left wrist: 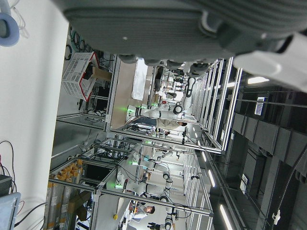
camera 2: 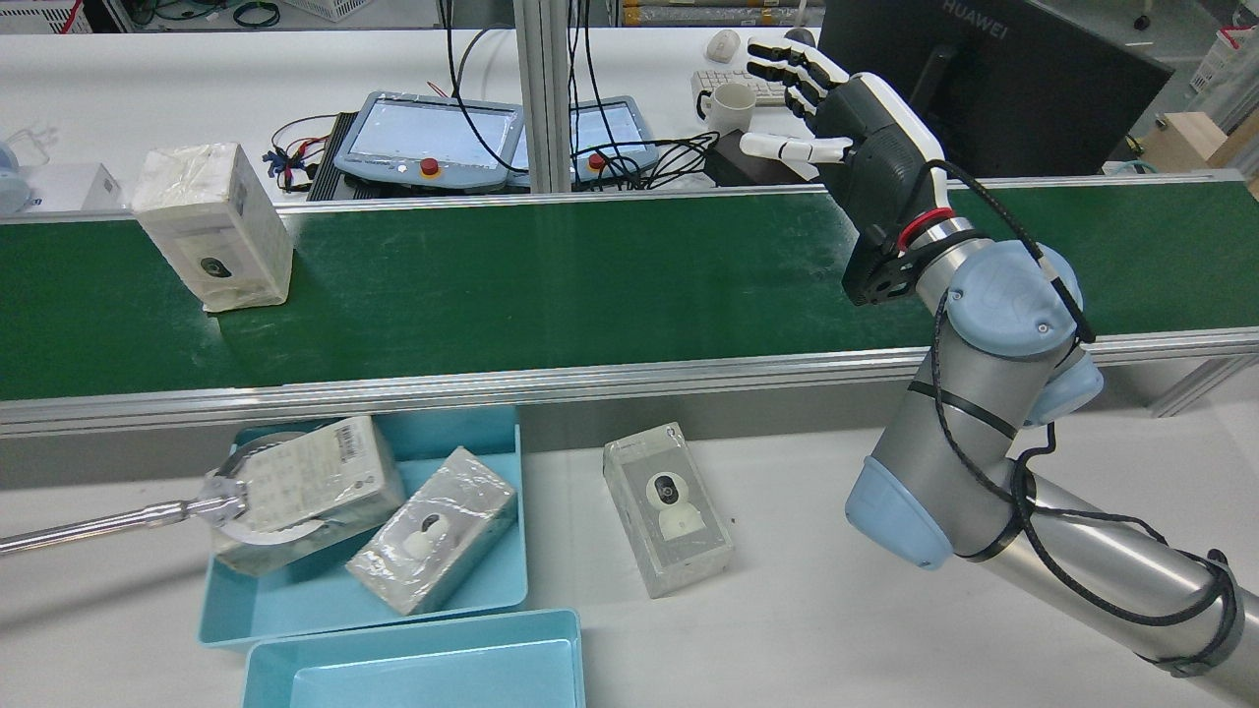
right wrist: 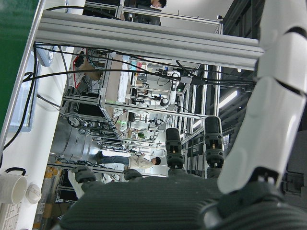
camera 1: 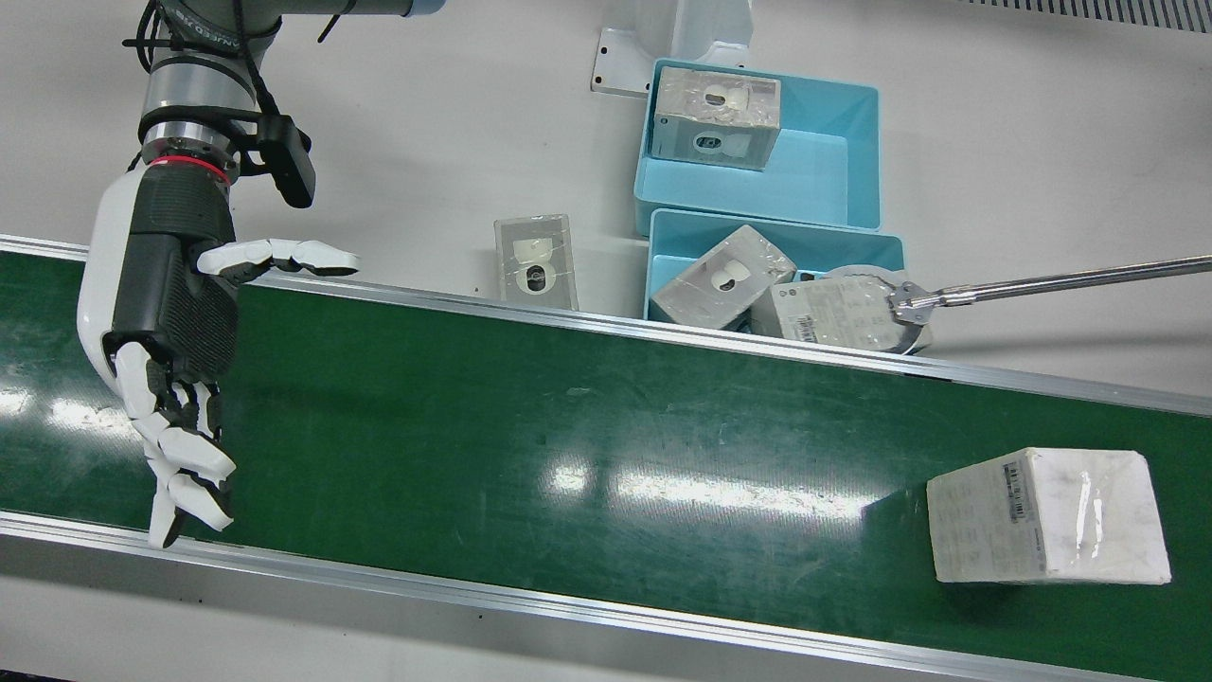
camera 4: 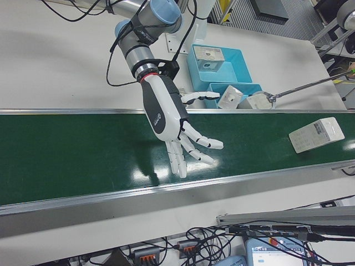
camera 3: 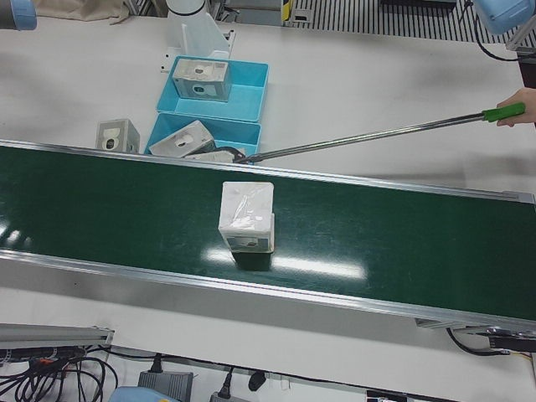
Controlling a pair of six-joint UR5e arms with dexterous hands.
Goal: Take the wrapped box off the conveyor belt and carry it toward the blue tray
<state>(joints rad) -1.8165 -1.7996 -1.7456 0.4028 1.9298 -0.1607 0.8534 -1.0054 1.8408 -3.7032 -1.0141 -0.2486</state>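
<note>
The wrapped box (camera 1: 1046, 516) stands alone on the green conveyor belt (camera 1: 568, 417), white and film-covered, at the belt's end before my left arm; it also shows as the wrapped box (camera 2: 214, 228) in the rear view. My right hand (camera 1: 180, 322) hovers over the opposite end of the belt, far from the box, fingers spread and holding nothing; the rear view shows the same right hand (camera 2: 866, 138). Two blue trays (camera 1: 857, 133) sit on the white table beside the belt. The palm of my left hand (left wrist: 144, 28) shows, its fingers partly in sight.
Wrapped boxes lie in both trays. A person's long grabber tool (camera 1: 1042, 282) clamps one box (camera 1: 824, 308) in the nearer tray. Another wrapped box (camera 1: 535, 260) stands on the table by the belt rail. Monitors and cables lie beyond the belt in the rear view.
</note>
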